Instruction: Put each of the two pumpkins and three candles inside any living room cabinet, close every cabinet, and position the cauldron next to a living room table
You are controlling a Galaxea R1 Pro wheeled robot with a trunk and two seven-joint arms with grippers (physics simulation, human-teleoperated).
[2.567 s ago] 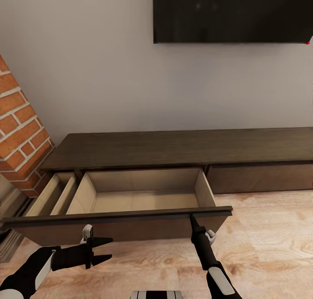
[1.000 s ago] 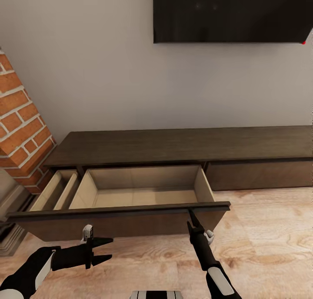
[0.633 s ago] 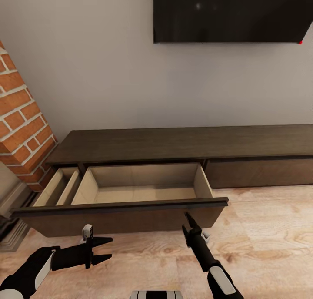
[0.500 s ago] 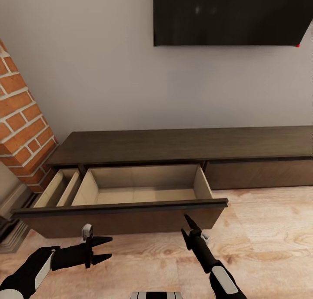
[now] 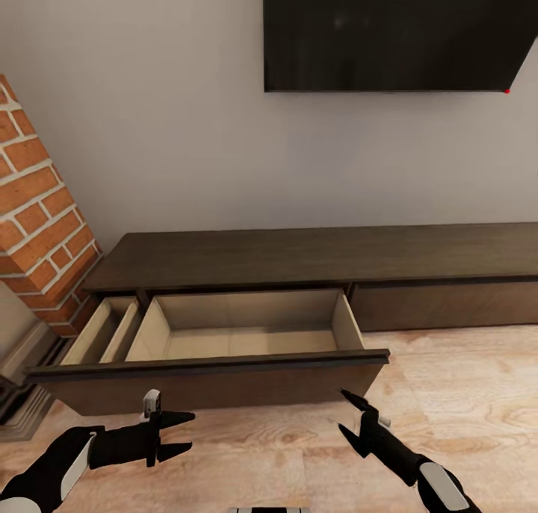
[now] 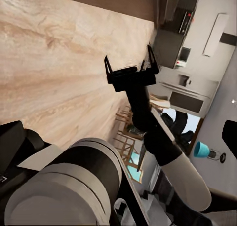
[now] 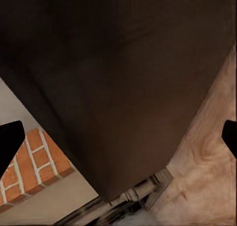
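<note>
Hovering with fingers spread, right gripper (image 5: 348, 414) faces cabinet (image 5: 314, 255) drawer (image 5: 224, 382).

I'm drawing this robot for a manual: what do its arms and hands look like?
Both arms are black with glossy white shell segments at the forearm. Each ends in a black two-fingered hand, left hand and right hand, with slim, pointed fingers. A small white-grey block sits on top of the left wrist. No cables or markings are visible.

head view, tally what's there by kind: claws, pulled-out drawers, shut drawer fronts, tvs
claws: 2, left claw and right claw
pulled-out drawers: 1, wide drawer
shut drawer fronts: 1
tvs: 1
total: 5
</note>
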